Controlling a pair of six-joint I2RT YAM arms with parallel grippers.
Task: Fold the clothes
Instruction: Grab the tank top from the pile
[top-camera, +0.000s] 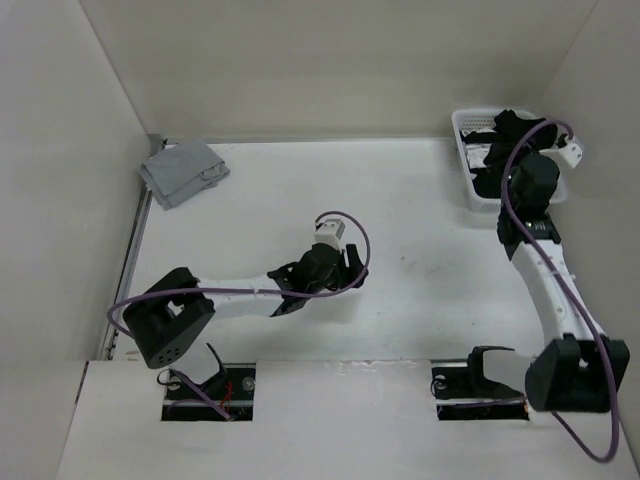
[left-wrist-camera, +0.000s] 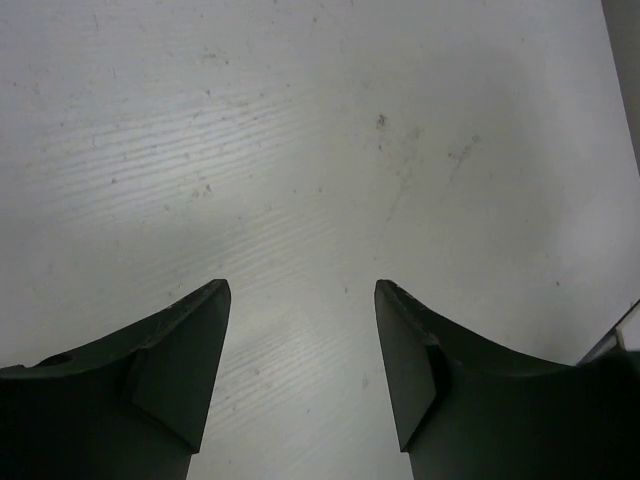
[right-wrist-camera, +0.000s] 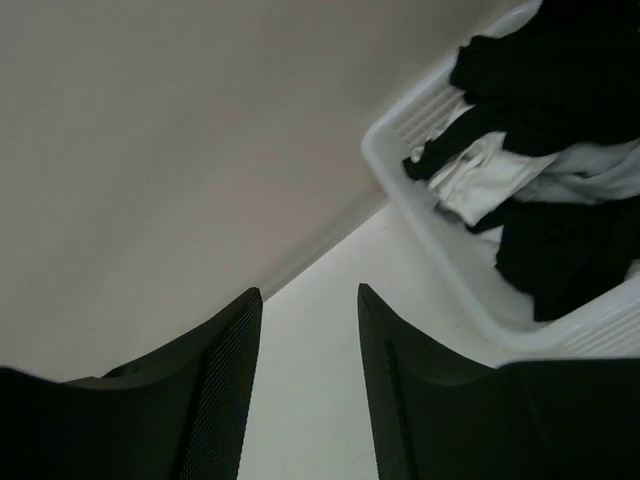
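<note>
My right gripper (right-wrist-camera: 308, 292) holds its fingers apart on nothing. Just ahead and right of them, the wrist view shows the white basket (right-wrist-camera: 440, 268), where the black clothes (right-wrist-camera: 570, 70) lie crumpled in soft heaps around a white cloth (right-wrist-camera: 490, 175). Only the top view shows the folded grey garment (top-camera: 183, 172), well apart from my left gripper (left-wrist-camera: 300, 295), whose fingers gape over the scuffed table (left-wrist-camera: 300, 130).

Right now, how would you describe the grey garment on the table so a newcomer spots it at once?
Start at the white table and go to its far left corner, beside the wall. There lies the light grey garment, folded. It is the only cloth on the table itself; the other clothes, black and white, are heaped in the white basket at the far right corner.
</note>
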